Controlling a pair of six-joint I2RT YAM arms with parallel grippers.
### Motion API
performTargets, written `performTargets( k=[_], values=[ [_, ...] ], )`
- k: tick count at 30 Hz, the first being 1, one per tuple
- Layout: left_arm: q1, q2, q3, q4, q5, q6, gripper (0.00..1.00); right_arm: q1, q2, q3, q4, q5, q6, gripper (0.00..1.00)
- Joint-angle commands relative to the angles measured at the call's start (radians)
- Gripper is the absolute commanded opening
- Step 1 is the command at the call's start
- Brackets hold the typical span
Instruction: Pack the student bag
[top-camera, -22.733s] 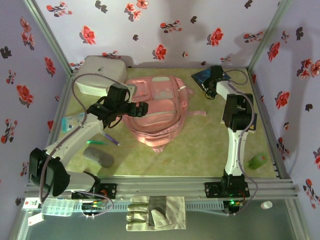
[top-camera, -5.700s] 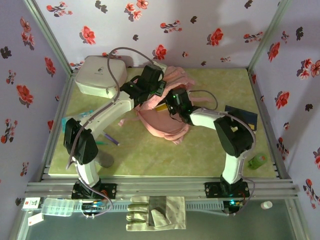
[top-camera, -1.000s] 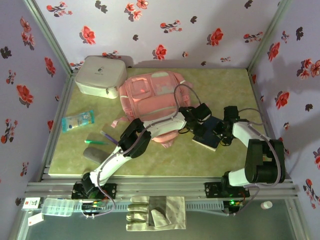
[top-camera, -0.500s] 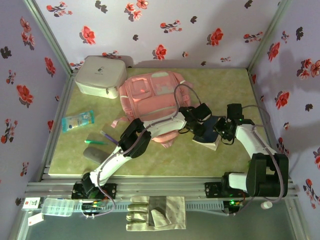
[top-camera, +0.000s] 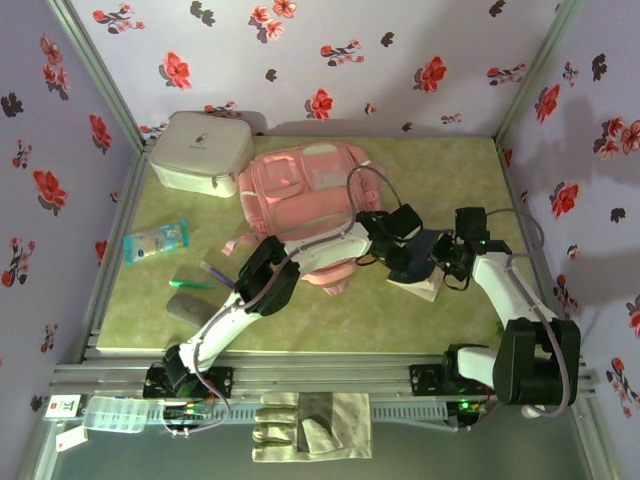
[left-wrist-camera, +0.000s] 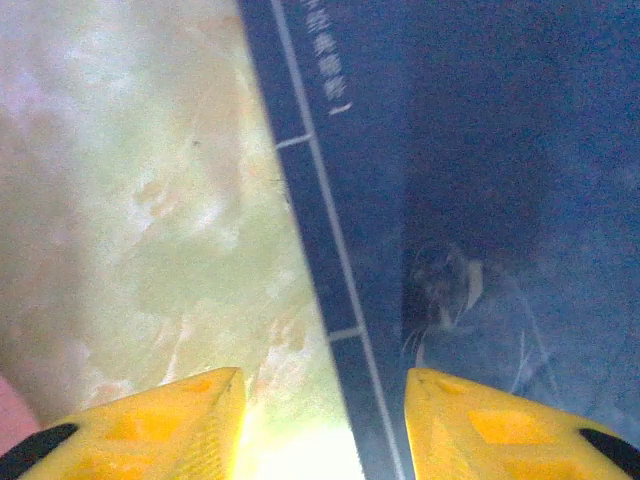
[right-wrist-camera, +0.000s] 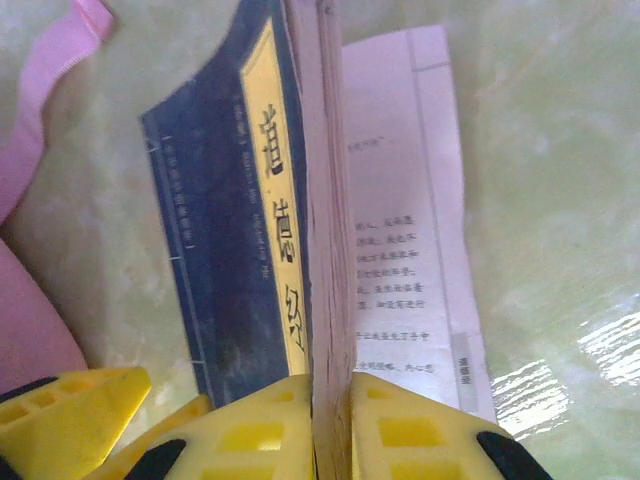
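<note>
Pinching the book (right-wrist-camera: 230, 250) at its page edge, right tool (right-wrist-camera: 330, 400); left tool (left-wrist-camera: 320, 400) agape, empty, above cover edge, bare table (left-wrist-camera: 120, 200).

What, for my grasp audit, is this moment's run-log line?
left gripper: open over blue book | right gripper: shut on its pages | student bag: book not yet inside

Book (right-wrist-camera: 240, 250) in right gripper (right-wrist-camera: 330, 405): cover dark blue, matt; pages pale paper, rough edge. Fingers (right-wrist-camera: 410, 440): yellow plastic, with recesses. Table (right-wrist-camera: 560, 200) under gripper: glossy, marbled green. Student bag (top-camera: 300, 190), left of gripper: soft pink cloth.
</note>
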Motion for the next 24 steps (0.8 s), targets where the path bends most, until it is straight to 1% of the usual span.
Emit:
performTargets(
  k=[1,4,8,12,14,17,20,24],
  values=[
    [0.02,-0.141,0.017,-0.018,0.005,0.017,0.5,0.001,-0.049,0.005,-0.008,0.04,-0.007,0.13],
    [0.04,-0.214,-0.005,-0.001,0.005,0.014,0.54,0.001,-0.079,0.011,-0.004,0.029,-0.009,0.13],
    [0.076,-0.313,-0.087,0.037,0.005,-0.008,0.61,0.001,-0.127,0.033,0.005,-0.017,-0.006,0.13],
    [0.133,-0.415,-0.194,0.071,0.038,-0.06,0.72,0.001,-0.177,0.076,0.027,-0.095,-0.002,0.13],
    [0.169,-0.462,-0.254,0.102,0.08,-0.099,0.76,0.0,-0.191,0.097,0.057,-0.155,0.008,0.13],
    [0.233,-0.524,-0.354,0.163,0.179,-0.18,0.81,0.001,-0.19,0.121,0.14,-0.293,0.032,0.14],
    [0.299,-0.579,-0.471,0.271,0.301,-0.283,0.85,0.004,-0.169,0.126,0.263,-0.418,0.104,0.14],
    [0.366,-0.631,-0.631,0.463,0.43,-0.427,0.9,0.03,-0.123,0.123,0.441,-0.508,0.211,0.15]
  ],
)
